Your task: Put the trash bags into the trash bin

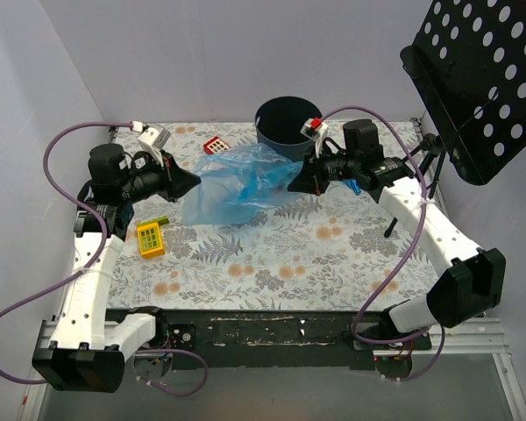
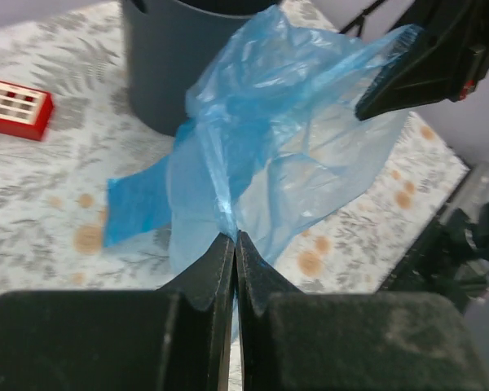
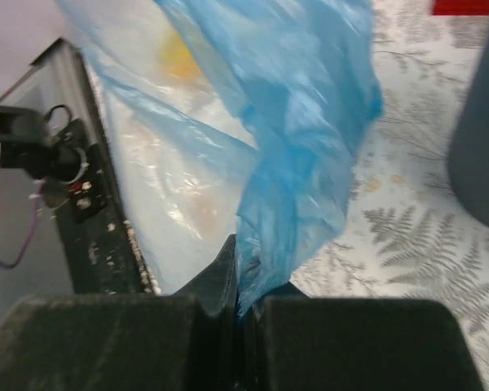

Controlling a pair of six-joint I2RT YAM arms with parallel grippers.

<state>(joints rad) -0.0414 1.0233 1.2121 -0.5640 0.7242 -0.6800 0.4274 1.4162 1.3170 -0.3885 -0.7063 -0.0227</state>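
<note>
The trash bin [image 1: 285, 132] is placed at the far edge of the counter [image 1: 272, 263], a little right of the middle. Just in front of it the trash bag [image 1: 237, 184] is spread between the two arms. Its left end is pinched by the left fingers [image 1: 186, 182] and its right end by the right fingers [image 1: 300, 178]. The upper right part of the bag is seen against the wall of the bin. A keypad-like tile [image 1: 216, 146] is laid left of the bin, near the far edge, behind the bag. A small block [image 1: 150, 238] is laid near the left edge, in front of the left fingers. A music stand [image 1: 482, 79] is set beyond the far right corner.
</note>
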